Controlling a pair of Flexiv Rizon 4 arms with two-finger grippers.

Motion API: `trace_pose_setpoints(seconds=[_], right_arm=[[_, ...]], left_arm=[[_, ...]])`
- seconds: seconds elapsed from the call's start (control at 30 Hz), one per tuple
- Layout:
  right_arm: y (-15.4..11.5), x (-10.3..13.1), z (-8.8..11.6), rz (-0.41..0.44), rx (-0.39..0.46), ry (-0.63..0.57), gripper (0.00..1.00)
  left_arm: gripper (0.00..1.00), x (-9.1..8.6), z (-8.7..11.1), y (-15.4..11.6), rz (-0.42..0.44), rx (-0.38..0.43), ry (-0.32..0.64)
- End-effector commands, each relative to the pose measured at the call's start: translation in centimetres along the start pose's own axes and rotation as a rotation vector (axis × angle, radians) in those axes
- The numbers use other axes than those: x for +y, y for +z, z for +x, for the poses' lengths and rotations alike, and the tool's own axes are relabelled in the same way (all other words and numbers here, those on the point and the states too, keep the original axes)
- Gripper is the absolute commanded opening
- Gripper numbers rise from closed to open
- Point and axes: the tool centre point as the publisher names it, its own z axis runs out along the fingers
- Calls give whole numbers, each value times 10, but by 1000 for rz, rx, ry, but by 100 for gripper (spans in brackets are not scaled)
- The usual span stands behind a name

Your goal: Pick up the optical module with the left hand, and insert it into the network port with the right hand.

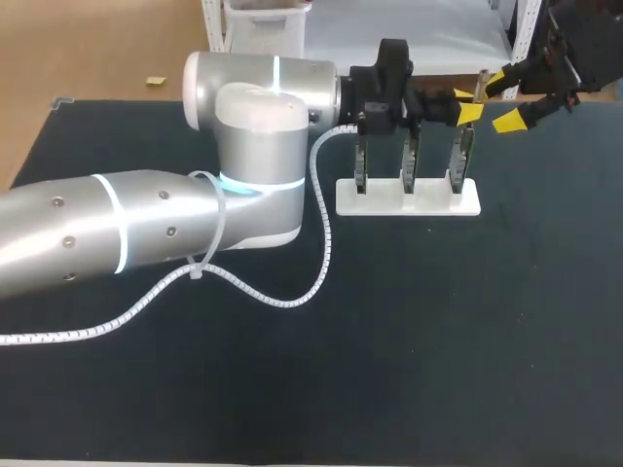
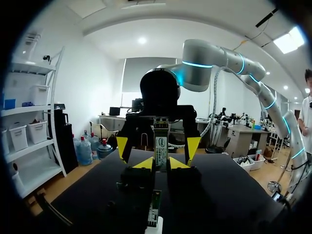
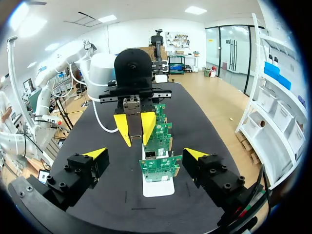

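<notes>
The optical module (image 1: 481,86), a slim metal bar with a label, stands upright in my left gripper (image 1: 469,104), which is shut on its lower end. It is held above the right end of the board stand. The left wrist view shows the module (image 2: 161,141) rising between the yellow tips of that gripper (image 2: 161,164). My right gripper (image 1: 501,99) faces it from the far right, open, one finger on each side of the module without touching it. In the right wrist view, the module (image 3: 132,114) sits ahead of the open right gripper (image 3: 146,154), above the green boards (image 3: 158,165).
A white base (image 1: 409,197) holds three upright circuit boards in a row at the middle back of the black table (image 1: 438,341). The nearest board carries a small metal port cage (image 3: 151,155). A white spiral cable (image 1: 321,253) loops from the left arm onto the table.
</notes>
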Motion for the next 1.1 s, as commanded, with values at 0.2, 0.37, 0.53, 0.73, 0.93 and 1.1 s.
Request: trace_pose_setpoints(seconds=[0.2,0.37,0.53,0.73,0.93,1.1], right_arm=[[0,0,0,1,1,0,100],[0,0,0,1,1,0,100],[0,0,0,1,1,0,100],[-5,-4,-3,23,-11,4,100],[-14,-7,-14,49,-32,-15,100],[-18,-3,-29,32,-60,-44,100]], left_arm=[[0,-3,0,1,4,12,2],[0,-3,0,1,4,12,2],[0,-3,0,1,4,12,2],[0,-3,0,1,4,12,2],[0,-3,0,1,4,12,2],[0,-3,0,1,4,12,2]])
